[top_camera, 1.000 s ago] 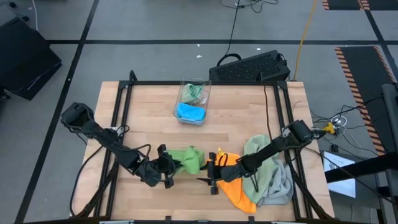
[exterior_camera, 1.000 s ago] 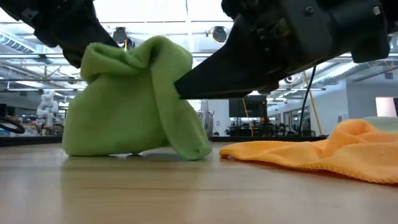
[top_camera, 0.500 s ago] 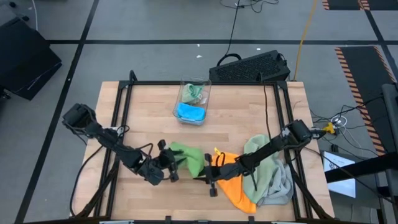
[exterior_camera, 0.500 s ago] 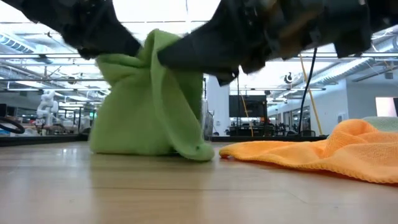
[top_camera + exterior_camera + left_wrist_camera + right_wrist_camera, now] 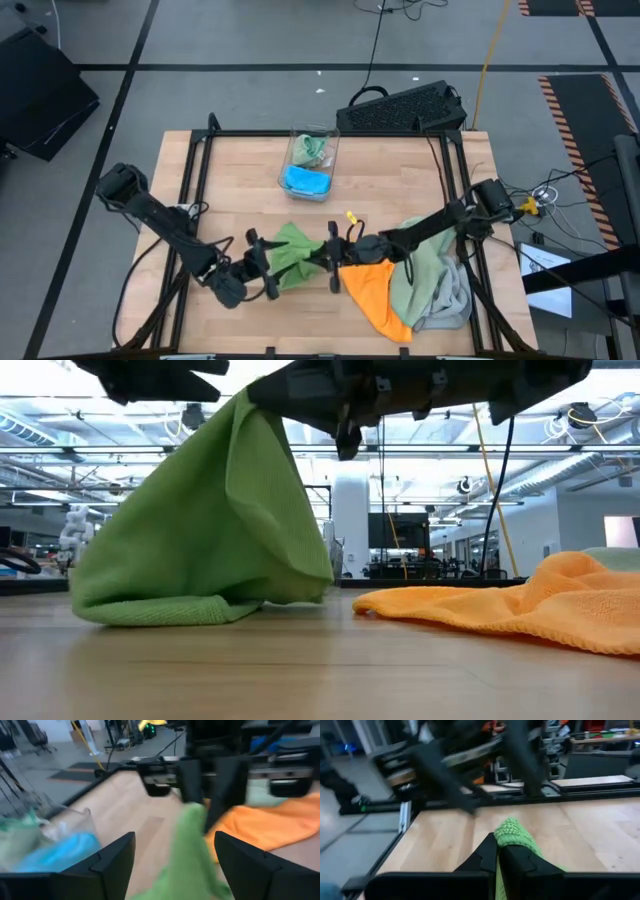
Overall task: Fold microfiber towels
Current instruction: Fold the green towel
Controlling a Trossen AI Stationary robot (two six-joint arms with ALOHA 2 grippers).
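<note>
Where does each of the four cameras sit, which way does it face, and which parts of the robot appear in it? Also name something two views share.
High view: above the table, looking down at a slant; both arms show, bright green towel between them.
Low view: at table-top height, looking level across; dark arm parts overhead, orange towel on its right side.
Left wrist view: on the left arm, past the open left gripper toward the right arm.
Right wrist view: on the right arm; right gripper shut on the bright green towel.
All four views show that towel.

A big open robotics lab: taped grey floor (image 5: 250, 40), ceiling lights (image 5: 350, 415), distant workstations (image 5: 400, 565), loose cables (image 5: 375, 40).
</note>
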